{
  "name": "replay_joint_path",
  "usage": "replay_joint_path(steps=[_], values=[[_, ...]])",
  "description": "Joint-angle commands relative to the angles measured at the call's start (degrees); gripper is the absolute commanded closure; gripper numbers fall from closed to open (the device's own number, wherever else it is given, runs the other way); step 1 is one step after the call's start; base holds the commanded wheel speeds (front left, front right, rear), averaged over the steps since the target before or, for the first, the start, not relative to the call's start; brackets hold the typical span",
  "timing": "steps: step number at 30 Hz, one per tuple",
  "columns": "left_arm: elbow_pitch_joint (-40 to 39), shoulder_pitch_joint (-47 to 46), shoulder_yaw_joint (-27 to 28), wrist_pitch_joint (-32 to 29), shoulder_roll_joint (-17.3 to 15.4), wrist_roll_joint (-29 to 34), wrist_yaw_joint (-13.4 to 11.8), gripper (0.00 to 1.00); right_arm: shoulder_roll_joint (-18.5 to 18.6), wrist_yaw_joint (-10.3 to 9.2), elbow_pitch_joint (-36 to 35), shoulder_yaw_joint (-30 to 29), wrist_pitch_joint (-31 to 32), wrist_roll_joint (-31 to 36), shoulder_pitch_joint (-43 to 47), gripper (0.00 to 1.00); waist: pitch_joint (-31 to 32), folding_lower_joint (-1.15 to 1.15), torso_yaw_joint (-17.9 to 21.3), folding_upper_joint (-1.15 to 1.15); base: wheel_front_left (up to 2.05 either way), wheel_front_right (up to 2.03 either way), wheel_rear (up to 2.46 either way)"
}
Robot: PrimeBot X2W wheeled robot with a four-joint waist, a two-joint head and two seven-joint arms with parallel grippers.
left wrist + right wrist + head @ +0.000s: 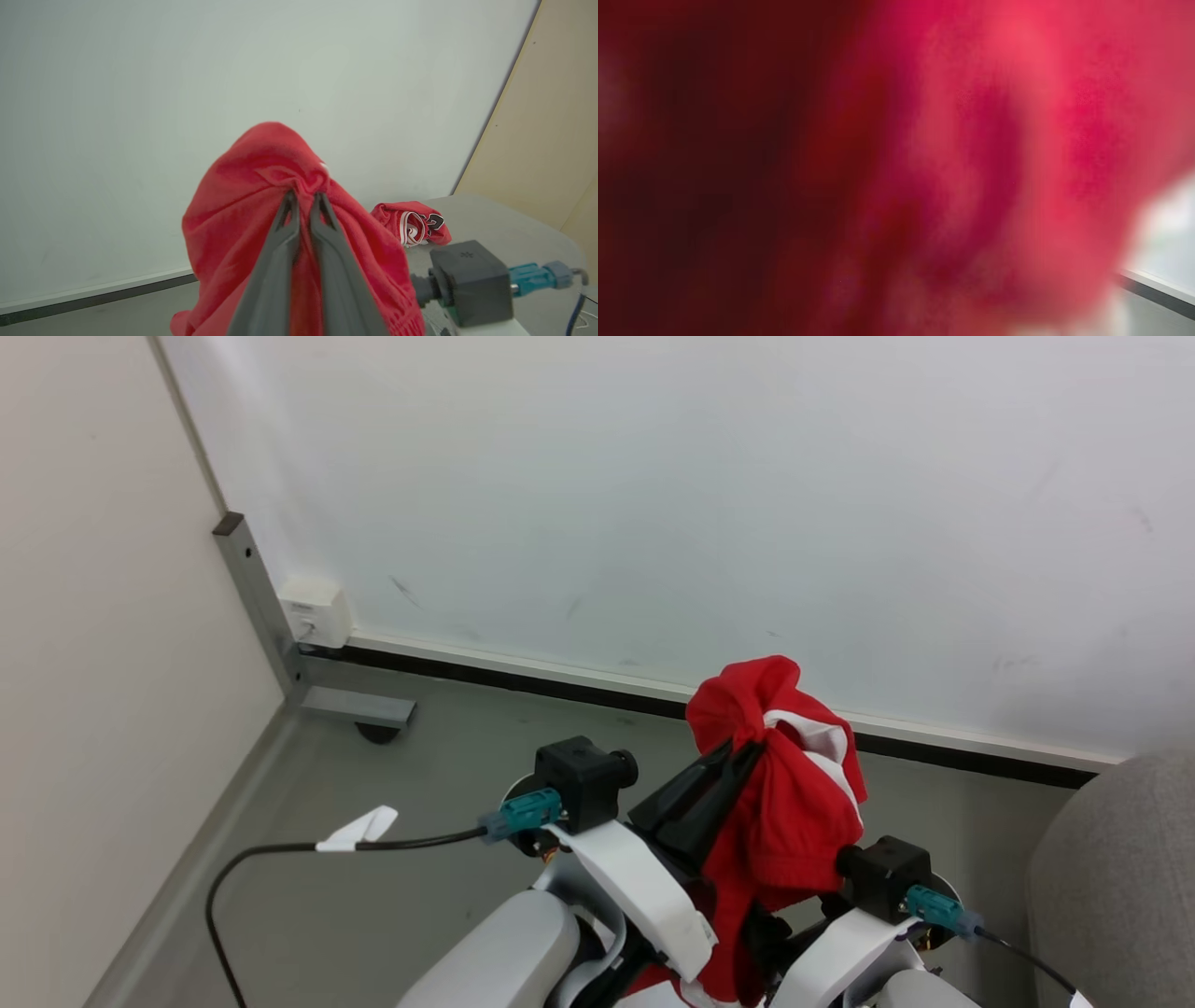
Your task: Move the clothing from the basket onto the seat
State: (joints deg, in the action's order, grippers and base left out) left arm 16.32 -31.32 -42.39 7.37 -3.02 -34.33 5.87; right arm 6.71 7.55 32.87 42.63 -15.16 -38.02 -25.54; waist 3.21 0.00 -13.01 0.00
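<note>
Left wrist view puts my left gripper (304, 196) in the centre. Its two dark fingers are pressed together on a bunched fold of the red garment (233, 214), which hangs around and below them in the air before the pale wall (187, 93). A tiny white speck sits on the cloth just above the pinch; I cannot tell whether it is a label.

Further right in that view, a second red garment (411, 224) lies crumpled on the grey seat (495, 219), close to the wall. It shows white stripe trim and a black mark edged in white, folded over so that I cannot read it.

From my head view, the held garment drapes down from my left fingers between my two forearms, with a white band of trim near its top. Its lower folds rest against the black camera block (885, 873) on my right wrist, and a rounded corner of the seat sits at the lower right.

My right wrist view is blurred red cloth close to the lens, with a strip of wall and dark skirting at the lower right. The jaws of my right gripper stand spread wide under that cloth; I cannot tell whether they touch it.

A small white wall box (316, 611) carries print too small to read.
</note>
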Motion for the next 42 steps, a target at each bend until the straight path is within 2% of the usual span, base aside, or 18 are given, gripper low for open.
replay_joint_path(steps=[1,2,3,4,5,6,7,12,17,18,19,20,21,30,42], values=[[-0.1,-0.37,-0.04,-0.07,-0.06,-0.88,0.03,1.0,-0.46,-0.13,0.27,-0.22,0.04,0.05,-0.65,0.0,0.1,0.0,-0.88,0.0,0.0,0.0,0.0],[-0.03,-0.37,-0.17,-0.07,-0.05,-0.99,-0.08,1.0,-0.55,-0.13,0.37,-0.26,0.04,0.12,-0.81,0.0,0.11,0.0,-1.12,0.0,0.0,0.0,0.0],[0.09,-0.35,-0.17,0.0,-0.05,-0.98,-0.25,1.0,-0.59,-0.13,0.45,-0.14,0.04,0.17,-0.92,0.17,0.12,0.0,-1.24,0.0,0.0,0.0,0.0],[0.2,-0.34,-0.15,0.09,-0.04,-0.97,-0.39,1.0,-0.6,-0.13,0.5,-0.14,0.04,0.21,-1.02,0.56,0.14,0.0,-1.31,0.0,0.0,0.0,0.0],[0.33,-0.31,-0.09,0.17,-0.07,-1.01,-0.41,1.0,-0.66,-0.13,0.49,-0.12,0.04,0.25,-1.04,0.67,0.16,0.0,-1.35,0.0,0.0,0.0,0.0],[0.49,-0.3,-0.03,0.23,-0.17,-1.09,-0.43,1.0,-0.6,-0.13,0.42,-0.1,0.04,0.18,-1.02,0.97,0.17,0.0,-1.35,0.0,0.0,0.0,0.0],[0.67,-0.28,0.05,0.33,-0.27,-1.16,-0.51,1.0,-0.56,-0.13,0.28,-0.02,0.04,0.14,-0.93,1.0,0.18,0.0,-1.3,0.0,0.0,0.0,0.0],[1.43,0.15,0.37,0.95,-0.66,-1.22,-0.93,1.0,0.1,-0.13,-0.64,-0.04,0.03,-0.35,-0.24,1.0,0.21,0.0,-0.35,0.0,0.0,0.0,0.0],[2.82,0.68,0.44,1.32,-1.17,-1.39,-1.27,1.0,1.18,-0.13,-2.48,-2.71,0.03,-0.65,0.14,1.0,-0.29,0.0,1.62,0.0,0.0,0.0,0.0],[2.97,0.83,0.26,1.24,-1.26,-1.36,-1.21,0.58,1.61,-0.13,-2.77,-3.4,0.03,-0.78,0.19,1.0,-0.4,0.0,2.12,0.0,0.0,0.0,0.0],[3.05,0.93,0.16,1.33,-1.34,-1.34,-1.1,0.35,2.06,-0.13,-3.11,-4.08,0.03,-0.89,0.21,1.0,-0.53,0.0,2.61,0.0,0.0,0.0,0.0],[2.97,1.05,-0.03,1.49,-1.39,-1.44,-0.95,0.04,2.43,-0.13,-3.49,-4.99,0.02,-0.97,0.18,1.0,-0.7,0.0,3.25,0.0,0.0,0.0,0.0],[2.94,1.21,-0.04,1.68,-1.4,-1.65,-0.87,0.0,2.7,-0.13,-3.95,-5.73,0.02,-0.93,0.17,1.0,-0.86,0.0,3.93,0.0,0.0,0.0,0.0],[2.93,3.69,-0.12,5.61,-2.08,0.21,-2.09,0.0,6.03,-0.13,-7.49,-13.06,0.03,0.92,0.19,1.0,-1.71,0.0,12.89,0.0,0.0,0.0,0.0],[2.05,7.08,2.18,7.79,-2.52,5.27,-3.56,0.0,9.67,-0.13,-12.48,-17.89,0.05,2.81,3.11,1.0,-3.41,0.0,28.02,0.0,0.0,0.0,0.0]])
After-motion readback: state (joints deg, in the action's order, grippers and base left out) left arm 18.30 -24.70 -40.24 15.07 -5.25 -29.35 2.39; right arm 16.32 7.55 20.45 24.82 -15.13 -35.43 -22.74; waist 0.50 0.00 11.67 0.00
